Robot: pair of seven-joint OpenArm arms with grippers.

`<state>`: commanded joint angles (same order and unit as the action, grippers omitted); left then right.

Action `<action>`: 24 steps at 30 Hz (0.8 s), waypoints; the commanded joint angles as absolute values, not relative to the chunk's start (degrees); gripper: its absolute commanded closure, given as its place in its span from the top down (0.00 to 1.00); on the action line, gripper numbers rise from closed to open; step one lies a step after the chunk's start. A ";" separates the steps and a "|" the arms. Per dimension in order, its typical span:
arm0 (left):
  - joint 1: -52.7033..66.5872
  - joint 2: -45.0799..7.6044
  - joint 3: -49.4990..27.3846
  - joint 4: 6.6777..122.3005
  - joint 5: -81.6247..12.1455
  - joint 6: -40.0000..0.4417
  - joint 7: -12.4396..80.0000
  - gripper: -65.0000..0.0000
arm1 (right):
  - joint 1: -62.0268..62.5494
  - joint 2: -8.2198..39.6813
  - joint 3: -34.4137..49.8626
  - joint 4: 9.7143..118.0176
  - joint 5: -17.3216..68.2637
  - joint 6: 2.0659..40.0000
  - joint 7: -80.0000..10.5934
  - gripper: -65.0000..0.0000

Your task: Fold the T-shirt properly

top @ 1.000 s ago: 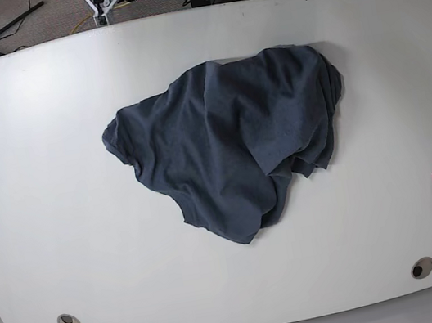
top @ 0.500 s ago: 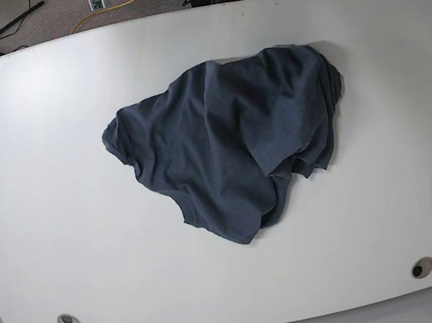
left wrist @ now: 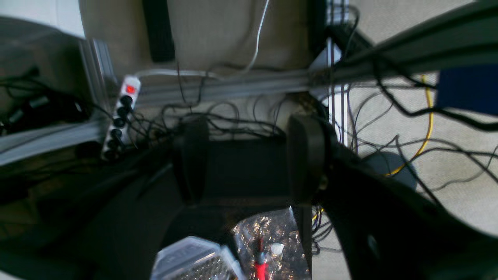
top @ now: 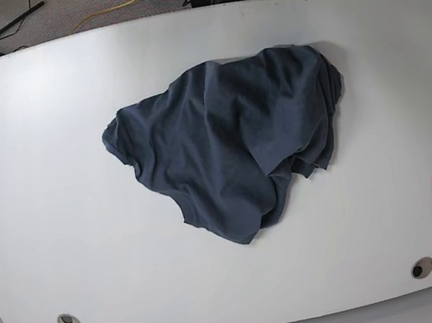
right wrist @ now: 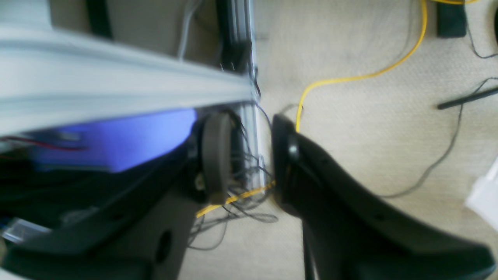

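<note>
Folding not yet begun; the shirt (top: 229,143) lies crumpled on the table (top: 56,196).

Nearest the camera, a broad bare strip of table is left along the front edge, with two round holes and a red-marked patch at one side. The shirt is heaped at mid-table, bunched and overlapped, no lettering shown; every fold remains to be done, and flattening is judged the first need. Open room is seen on all sides. Beyond the far edge, off the table, the left end effector (left wrist: 249,159) and right end effector (right wrist: 243,155) are held released and empty, as far as the blurred wrist views allow.
</note>
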<state>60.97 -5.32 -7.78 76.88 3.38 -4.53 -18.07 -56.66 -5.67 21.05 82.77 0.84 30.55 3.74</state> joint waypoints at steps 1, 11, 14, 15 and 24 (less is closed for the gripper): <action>62.20 -5.32 -7.78 79.16 3.38 -4.53 -18.07 0.46 | -58.07 -5.67 21.14 84.97 1.98 30.99 2.68 0.27; 72.66 -5.32 -10.77 97.10 -1.19 -4.53 -18.07 0.46 | -69.76 -5.67 21.05 103.96 9.98 31.52 0.66 0.27; 74.95 -5.41 -13.23 101.49 -6.46 -4.62 -18.07 0.46 | -71.34 -5.67 21.05 107.65 12.26 31.52 0.66 0.27; 75.00 -5.85 -14.02 103.16 -7.87 -4.62 -18.07 0.46 | -71.60 -5.67 21.14 108.79 12.97 31.52 0.66 0.27; 75.00 -8.66 -15.16 110.64 -16.31 -4.62 -17.98 0.46 | -66.86 -5.67 21.23 114.68 13.85 31.52 0.66 0.27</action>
<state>75.00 -8.66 -15.16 110.64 -16.31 -4.62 -17.98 -66.86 -5.67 21.23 114.68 13.85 31.52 0.66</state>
